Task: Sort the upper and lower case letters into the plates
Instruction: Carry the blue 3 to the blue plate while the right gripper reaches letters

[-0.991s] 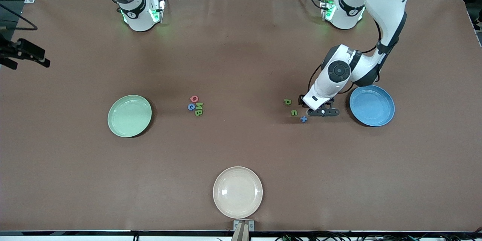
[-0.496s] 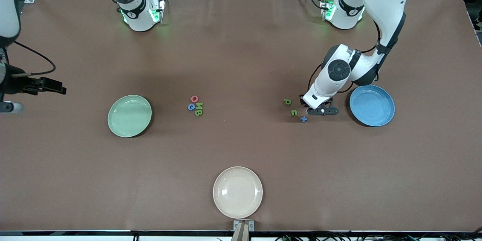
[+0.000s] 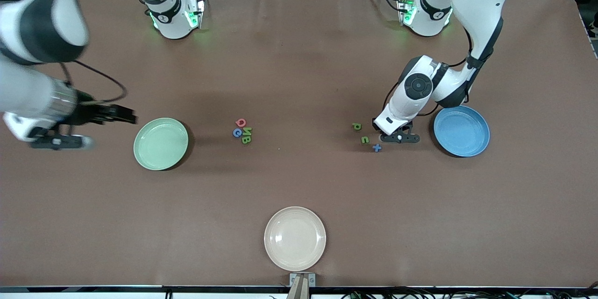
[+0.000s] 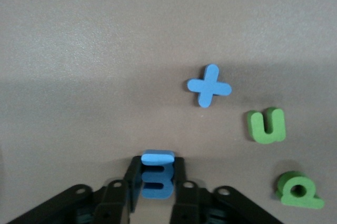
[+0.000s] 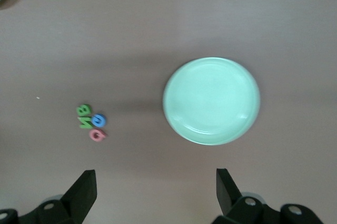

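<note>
Left claw [image 4: 157,195] clamped on blue letter piece [image 4: 157,175] beside blue plate [image 3: 461,131]; straight lift advised, neighbouring green u [image 4: 267,125] left undisturbed. Right claw [image 5: 155,190] spread apart, over desk [image 3: 299,56] well apart from blue plate.

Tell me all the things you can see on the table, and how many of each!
Pale green plate: one, toward the right arm's end.
Blue plate: one, toward the left arm's end.
Cream-white plate: one, nearest the front camera.
Middle letter cluster: four; red, blue, two green, between the two coloured plates.
Loose letters by the blue plate: three; green p, green u, blue cross-shaped piece.
Blue letter: one, pinched upright.
Left gripper: shut on that blue letter, at the table.
Right gripper: open, beside the pale green plate.
</note>
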Motion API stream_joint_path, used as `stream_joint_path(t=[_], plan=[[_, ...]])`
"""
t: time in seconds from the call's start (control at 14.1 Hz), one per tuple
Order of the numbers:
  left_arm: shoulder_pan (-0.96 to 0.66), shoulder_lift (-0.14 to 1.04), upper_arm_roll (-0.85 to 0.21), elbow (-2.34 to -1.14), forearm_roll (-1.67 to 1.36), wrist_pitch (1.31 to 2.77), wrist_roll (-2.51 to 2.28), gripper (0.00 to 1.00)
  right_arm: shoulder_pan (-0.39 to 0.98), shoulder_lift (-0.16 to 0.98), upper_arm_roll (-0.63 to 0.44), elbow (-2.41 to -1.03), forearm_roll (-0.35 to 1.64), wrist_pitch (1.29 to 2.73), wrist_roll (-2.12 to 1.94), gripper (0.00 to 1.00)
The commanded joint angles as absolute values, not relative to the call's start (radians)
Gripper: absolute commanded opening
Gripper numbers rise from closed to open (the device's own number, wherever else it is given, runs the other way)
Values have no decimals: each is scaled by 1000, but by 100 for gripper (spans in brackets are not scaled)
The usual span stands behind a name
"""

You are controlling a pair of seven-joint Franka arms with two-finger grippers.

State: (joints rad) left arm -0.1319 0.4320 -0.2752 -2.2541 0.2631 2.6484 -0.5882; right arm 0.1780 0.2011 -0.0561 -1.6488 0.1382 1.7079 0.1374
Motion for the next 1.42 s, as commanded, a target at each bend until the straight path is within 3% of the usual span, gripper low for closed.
stream_joint_path(t=[0.0, 0.28, 0.5, 0.71, 1.35], plan=[[-124, 440, -270, -2253, 298, 2663, -681, 15, 317, 259, -64, -1678, 146, 1805, 274, 100], [-101, 381, -272, -2255, 299, 2634, -686, 11, 439, 380, -63, -1683, 147, 1957, 348, 100], [-52, 296, -278, -2253, 299, 2533, -625, 10, 494, 451, -64, -1693, 147, 2054, 354, 100], [27, 221, -281, -2266, 299, 2438, -468, 10, 511, 459, -64, -1810, 147, 2225, 353, 100], [314, 241, -278, -2293, 299, 2441, -51, 10, 577, 569, -64, -1862, 138, 2424, 339, 97]])
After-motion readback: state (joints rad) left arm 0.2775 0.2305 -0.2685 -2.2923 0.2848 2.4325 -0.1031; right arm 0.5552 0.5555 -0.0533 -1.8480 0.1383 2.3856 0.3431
